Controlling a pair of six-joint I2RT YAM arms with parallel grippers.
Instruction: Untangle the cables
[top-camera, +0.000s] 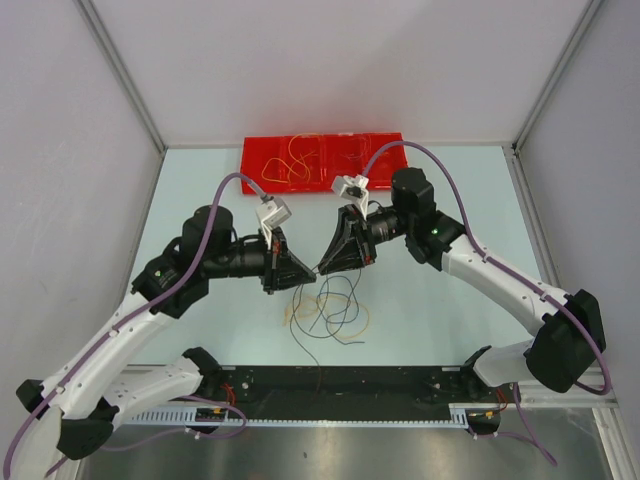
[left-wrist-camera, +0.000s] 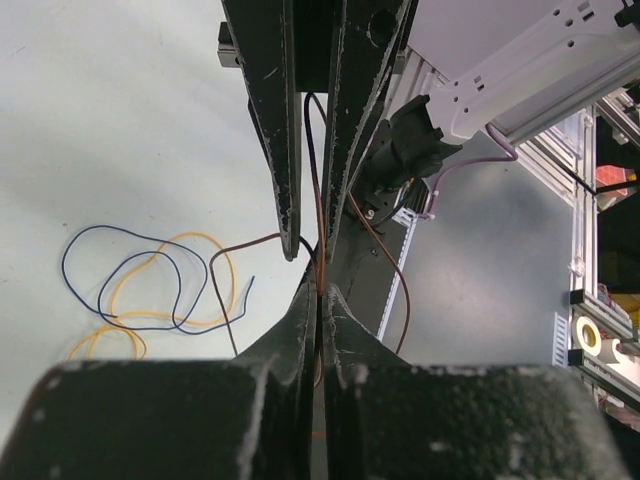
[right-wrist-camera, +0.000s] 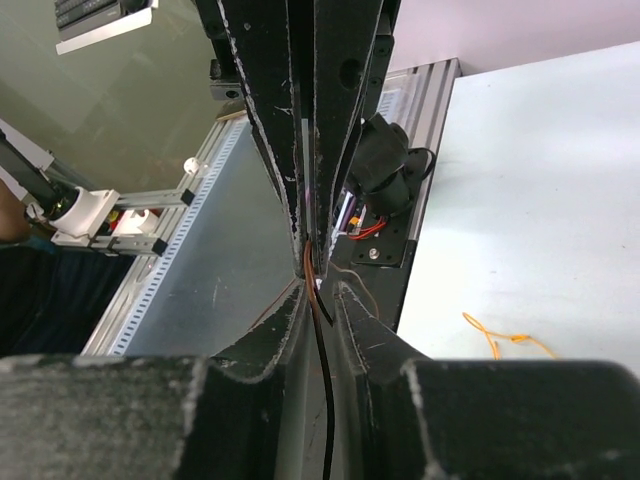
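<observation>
You are looking down on a loose tangle of cables lying on the pale, matte table, just in front of the two arms' meeting point and near the middle of the near half. The wires are hair-thin and limp, curled in overlapping open loops: dark navy strands over pale yellow ones, with one dark end trailing toward the near edge.

The left gripper and the right gripper point at each other, tips almost touching, just above the far edge of the tangle. Both have black, wedge-shaped fingers with scuffed, white-flecked edges.

In the left wrist view, the left fingers are pressed together on a reddish-brown strand, which bends away toward the table. Beyond it lie navy loops and a yellow loop, flat on the surface.

In the right wrist view, the right fingers are slightly apart around a dark strand that runs straight down between them, with a trace of reddish-brown at the tips. A small orange wire lies kinked on the table beside them.

At the far edge sits a flat, glossy red tray holding a few more thin curled wires, well apart from the tangle.
</observation>
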